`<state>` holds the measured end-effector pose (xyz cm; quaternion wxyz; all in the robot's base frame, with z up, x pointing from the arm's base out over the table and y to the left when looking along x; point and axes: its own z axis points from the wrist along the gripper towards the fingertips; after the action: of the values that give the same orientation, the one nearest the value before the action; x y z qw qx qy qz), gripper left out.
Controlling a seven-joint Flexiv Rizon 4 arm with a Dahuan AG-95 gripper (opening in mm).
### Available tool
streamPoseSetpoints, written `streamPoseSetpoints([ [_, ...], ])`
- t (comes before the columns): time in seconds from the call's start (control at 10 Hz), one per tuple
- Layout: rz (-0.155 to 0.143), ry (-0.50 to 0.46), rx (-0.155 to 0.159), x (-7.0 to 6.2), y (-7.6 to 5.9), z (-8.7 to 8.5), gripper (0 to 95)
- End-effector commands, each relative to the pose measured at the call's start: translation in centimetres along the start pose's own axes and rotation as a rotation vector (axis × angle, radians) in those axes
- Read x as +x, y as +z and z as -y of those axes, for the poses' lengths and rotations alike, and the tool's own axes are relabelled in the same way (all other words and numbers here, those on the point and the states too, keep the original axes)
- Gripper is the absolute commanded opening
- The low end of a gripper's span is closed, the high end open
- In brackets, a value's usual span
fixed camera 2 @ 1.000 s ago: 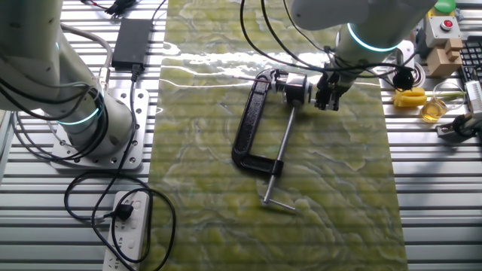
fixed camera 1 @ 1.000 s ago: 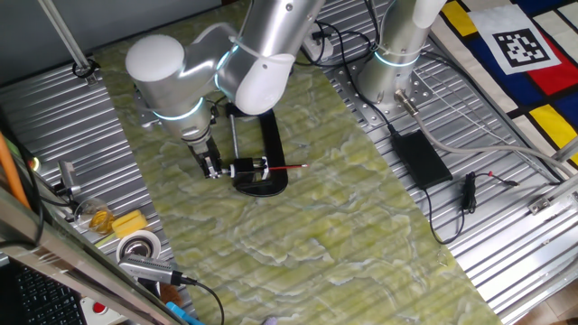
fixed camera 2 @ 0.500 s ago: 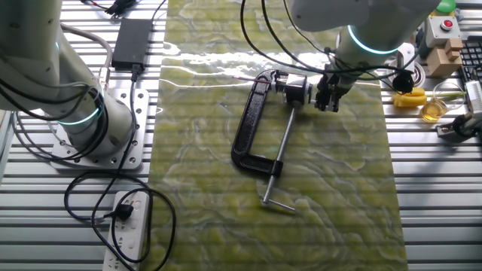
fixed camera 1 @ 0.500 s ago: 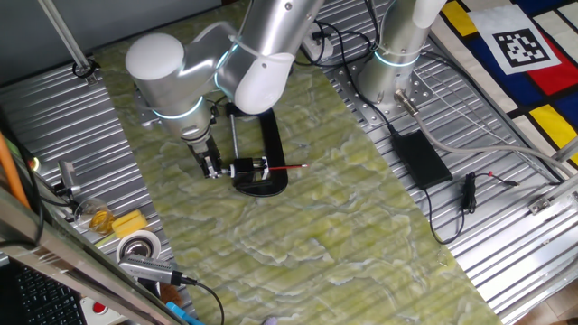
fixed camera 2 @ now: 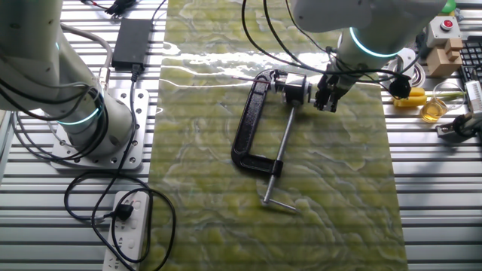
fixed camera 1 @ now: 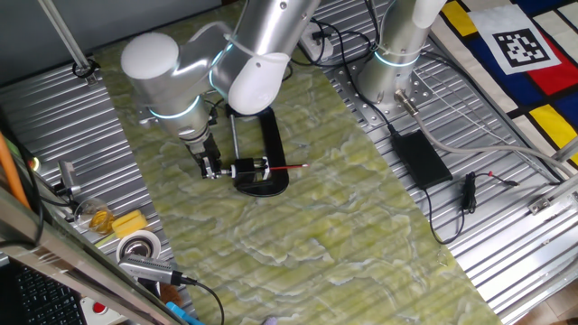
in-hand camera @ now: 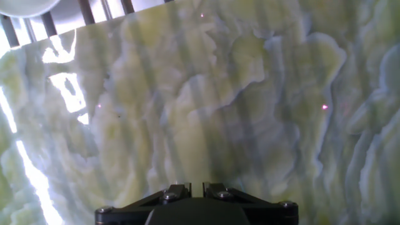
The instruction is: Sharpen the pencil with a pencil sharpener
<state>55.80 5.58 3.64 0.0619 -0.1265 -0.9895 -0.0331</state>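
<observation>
Pencil (fixed camera 1: 291, 168) sits in the sharpener (fixed camera 1: 256, 171): light, thin, snaps easily; grip mid-shaft. Gripper (fixed camera 1: 210, 171) just left of it, jaws look nearly closed on the sharpener's crank handle.

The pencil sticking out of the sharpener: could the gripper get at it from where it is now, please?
Probably not directly: the gripper sits at the opposite end of the pencil sharpener from the pencil, so the sharpener lies between them. Going around looks free.

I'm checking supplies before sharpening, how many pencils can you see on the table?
1. A thin red pencil sticks out of the black clamp-shaped pencil sharpener on the green mat, pointing away from the end effector. Others may be hidden among the clutter at the table's edge.
</observation>
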Motion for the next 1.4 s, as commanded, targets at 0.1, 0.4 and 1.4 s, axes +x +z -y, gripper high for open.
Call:
streamPoseSetpoints([
  [0.1, 0.001, -0.001, -0.005, 0.1, -0.4, 0.2, 0.0],
  [0.4, -0.001, -0.002, -0.007, 0.1, -0.8, 0.5, 0.0],
  [1.4, -0.002, 0.000, 0.005, 0.3, -0.8, -0.6, 0.0],
])
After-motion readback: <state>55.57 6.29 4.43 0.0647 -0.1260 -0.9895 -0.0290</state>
